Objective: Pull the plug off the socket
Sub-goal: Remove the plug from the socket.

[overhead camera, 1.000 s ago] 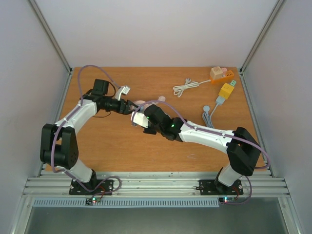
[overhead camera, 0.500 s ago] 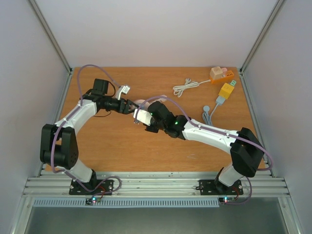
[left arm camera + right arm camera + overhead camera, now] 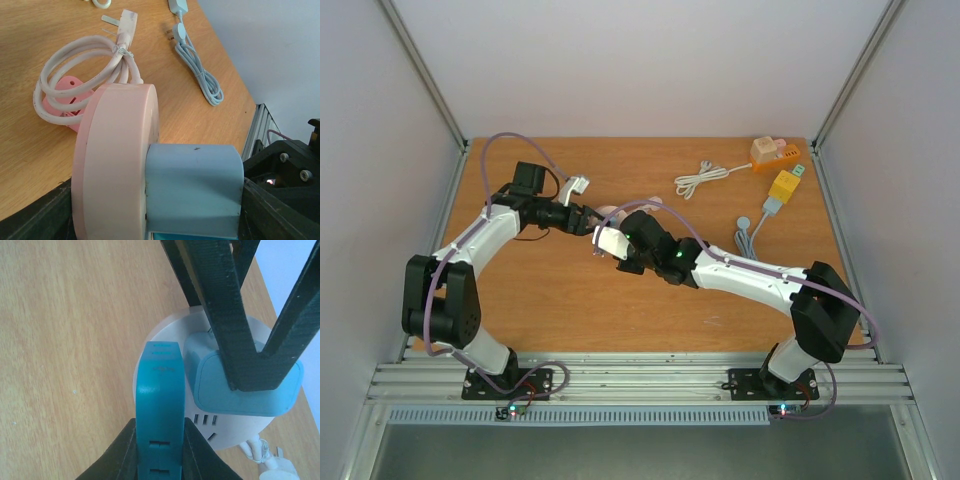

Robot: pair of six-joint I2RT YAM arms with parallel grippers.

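A round pink-and-white socket is held off the table, with a light-blue plug and a teal plug in its face. My left gripper is shut across the socket and the light-blue plug; its black fingers show in the right wrist view. My right gripper is shut on the teal plug, which stands against the socket face. In the top view the two grippers meet at table centre.
The socket's white cord hangs coiled from it, off the table. A white cable, an orange socket, a yellow socket and a grey cable lie at the back right.
My right wrist has barely moved. The left arm has barely moved.
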